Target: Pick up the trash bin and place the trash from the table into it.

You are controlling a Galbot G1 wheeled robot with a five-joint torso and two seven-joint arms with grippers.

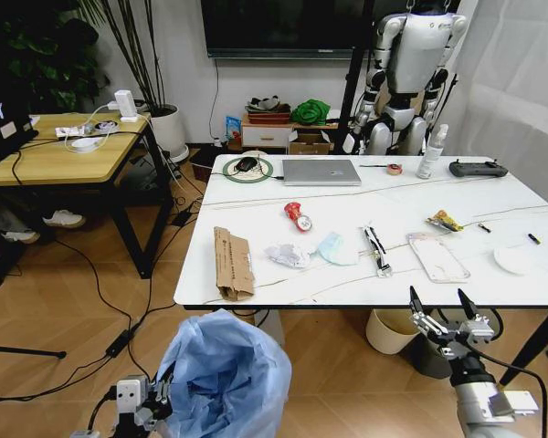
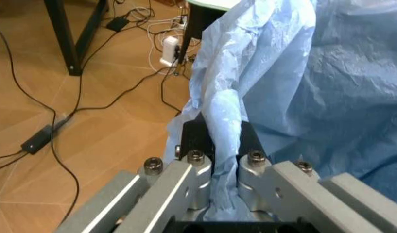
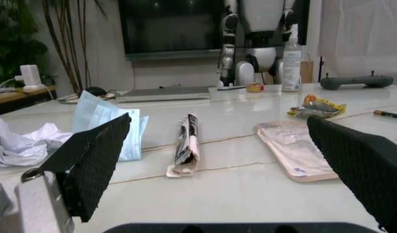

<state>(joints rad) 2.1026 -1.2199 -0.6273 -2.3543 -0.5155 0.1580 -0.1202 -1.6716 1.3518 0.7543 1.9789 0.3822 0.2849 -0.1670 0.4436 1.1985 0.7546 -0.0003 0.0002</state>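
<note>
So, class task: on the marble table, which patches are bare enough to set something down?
The table is bare between the laptop and the litter row, and at the far right behind the white disc. It is crowded from the cardboard across to the flat clear packet.
</note>
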